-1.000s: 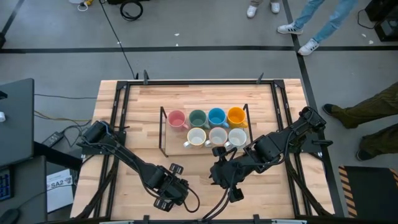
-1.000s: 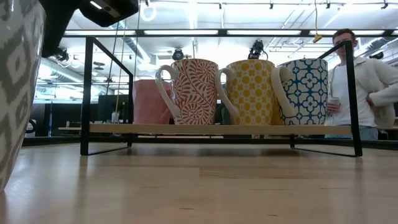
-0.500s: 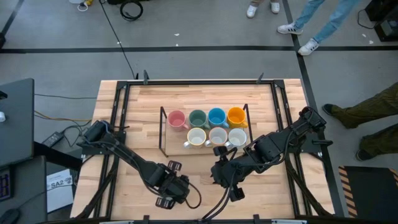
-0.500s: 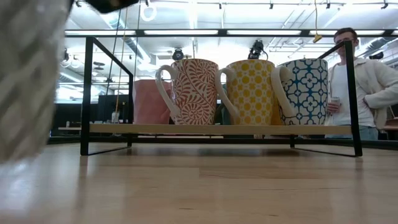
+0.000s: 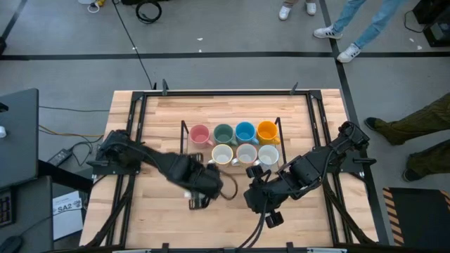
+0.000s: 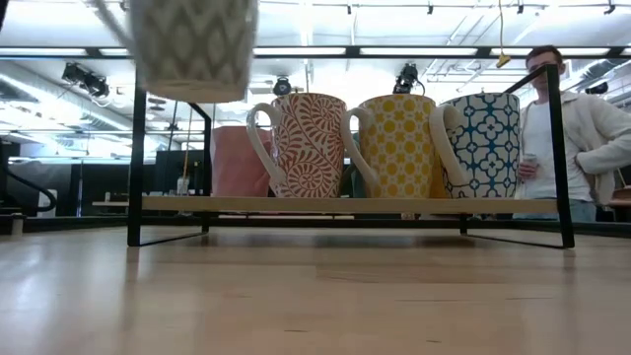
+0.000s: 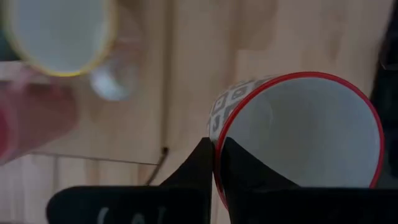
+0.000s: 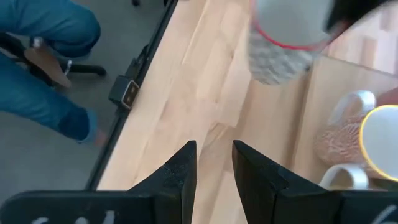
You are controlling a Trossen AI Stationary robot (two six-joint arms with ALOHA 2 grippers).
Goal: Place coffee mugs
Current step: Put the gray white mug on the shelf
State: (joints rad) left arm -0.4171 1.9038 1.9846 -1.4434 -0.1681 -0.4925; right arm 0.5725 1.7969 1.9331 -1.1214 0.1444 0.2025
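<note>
The left gripper [image 7: 214, 163] is pinched shut on the rim of a grey-and-white patterned mug [image 7: 298, 134] with a red lip, one finger [image 7: 245, 171] inside the cup and the other outside, holding it up off the tabletop [image 5: 162, 112]; seen from table height, this mug [image 6: 192, 49] hangs in the air above and in front of the near left corner of the black wire rack [image 6: 138, 148]. From above, the left arm reaches across the tabletop to a spot just in front of the rack's [image 5: 184, 151] left end. On the rack's wooden shelf stand seven mugs in two rows: at the back a pink mug [image 5: 200, 134], a dark green mug [image 5: 223, 133], a blue mug [image 5: 245, 131] and an orange mug [image 5: 266, 131]; in front a cream-yellow-rimmed mug [image 5: 222, 154] and two white mugs [image 5: 247, 154]. From table height the front row shows as a red swirl-patterned mug [image 6: 308, 145], a yellow dotted mug [image 6: 399, 145] and a blue tile-patterned mug [image 6: 483, 145]. The right gripper [image 8: 214, 165] waits over the tabletop near the rack's right front, its fingers a narrow way apart and holding nothing. A person [image 6: 577, 128] stands in the room beyond the tabletop
</note>
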